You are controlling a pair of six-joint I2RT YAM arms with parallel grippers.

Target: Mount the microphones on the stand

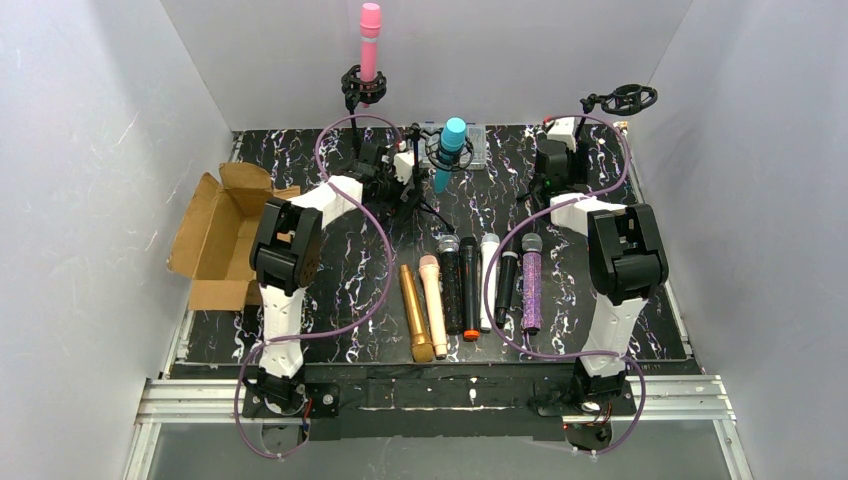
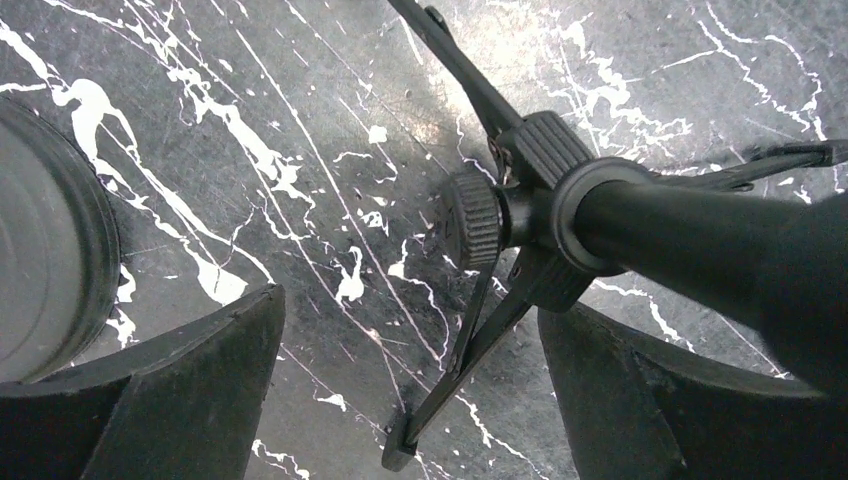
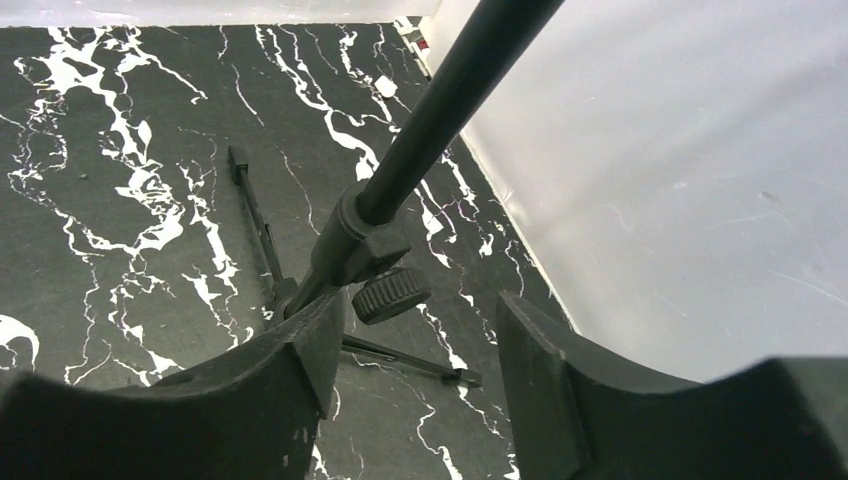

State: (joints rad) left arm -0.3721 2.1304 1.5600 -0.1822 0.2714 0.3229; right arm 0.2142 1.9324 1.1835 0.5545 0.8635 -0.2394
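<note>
Both sets of fingers stand spread, and neither holds a microphone. The left arm's fingers (image 2: 200,390) straddle the tripod hub of the middle stand (image 2: 600,215) low over the worktop (image 1: 230,330), clear of it only on the left finger's side. This looks like a place to steady the stand rather than a grip. The right arm's fingers (image 3: 290,370) flank the lower pole of the right stand (image 3: 440,110), just by its clamp knob (image 3: 390,293). One of them sits close against the collar and a gap shows beside the other, so nothing is clamped yet.

The pink microphone (image 1: 369,40) rides upright in the tall rear stand's mount, and the teal microphone (image 1: 450,150) hangs tilted in the middle one. The right stand's ring mount (image 1: 628,98) is empty, which probably explains the arm going there. Seven spare microphones (image 1: 470,290) lie side by side between the arms, within either's reach. A cardboard box (image 1: 225,235) sits open at the left.
</note>
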